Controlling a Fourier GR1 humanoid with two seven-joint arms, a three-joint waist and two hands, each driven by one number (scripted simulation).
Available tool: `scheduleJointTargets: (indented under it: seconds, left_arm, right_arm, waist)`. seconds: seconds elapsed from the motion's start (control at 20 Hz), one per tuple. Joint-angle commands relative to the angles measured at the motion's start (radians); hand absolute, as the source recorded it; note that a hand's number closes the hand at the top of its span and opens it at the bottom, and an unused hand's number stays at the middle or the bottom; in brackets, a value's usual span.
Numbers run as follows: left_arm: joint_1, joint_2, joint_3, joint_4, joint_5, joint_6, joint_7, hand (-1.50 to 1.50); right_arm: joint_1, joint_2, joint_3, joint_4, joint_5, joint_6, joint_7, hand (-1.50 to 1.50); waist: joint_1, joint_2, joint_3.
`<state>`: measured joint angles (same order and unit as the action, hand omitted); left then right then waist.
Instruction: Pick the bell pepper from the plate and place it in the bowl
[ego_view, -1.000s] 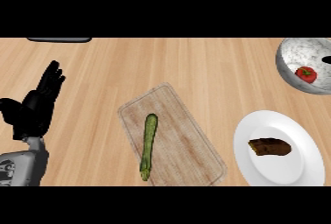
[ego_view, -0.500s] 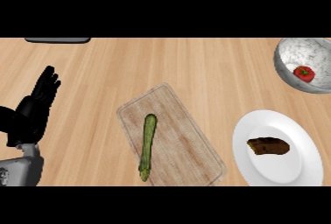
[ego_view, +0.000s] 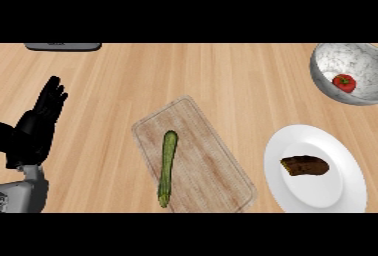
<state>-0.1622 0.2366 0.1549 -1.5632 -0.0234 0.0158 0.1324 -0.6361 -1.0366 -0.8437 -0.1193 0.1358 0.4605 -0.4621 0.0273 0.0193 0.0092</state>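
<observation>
On the wooden counter (ego_view: 221, 75) the tomato (ego_view: 342, 82) lies in the bowl (ego_view: 325, 57); left hand (ego_view: 35, 131) rests, fingers (ego_view: 53, 96) straight.

Bare counter (ego_view: 221, 75) runs wide across the upper middle of the frame, between the dark slab (ego_view: 63, 46) at the upper left edge and the bowl (ego_view: 328, 57) at the upper right. The cutting board (ego_view: 210, 150), carrying a long green vegetable (ego_view: 167, 167), fills the lower centre. The plate (ego_view: 317, 192) sits lower right, with the wood between them narrowing downward. The left hand (ego_view: 37, 130) stands at the left edge, fingers straight.
</observation>
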Motion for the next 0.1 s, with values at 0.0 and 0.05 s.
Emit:
scheduleJointTargets:
  seconds: [0.0,0.05]
  left_arm:
    - [-0.055,0.003,0.000,0.030,-0.016,0.017,0.027,0.00]
    - [0.012,-0.009,-0.007,-0.010,-0.006,0.004,-0.008,0.00]
  right_arm:
    - [0.031,-0.029,-0.027,-0.014,-0.035,0.078,-0.012,-1.50]
    - [0.063,-0.005,-0.032,-0.011,-0.039,0.080,-0.048,-1.50]
  waist:
    - [-0.005,-0.001,-0.001]
    - [0.007,-0.002,0.000]
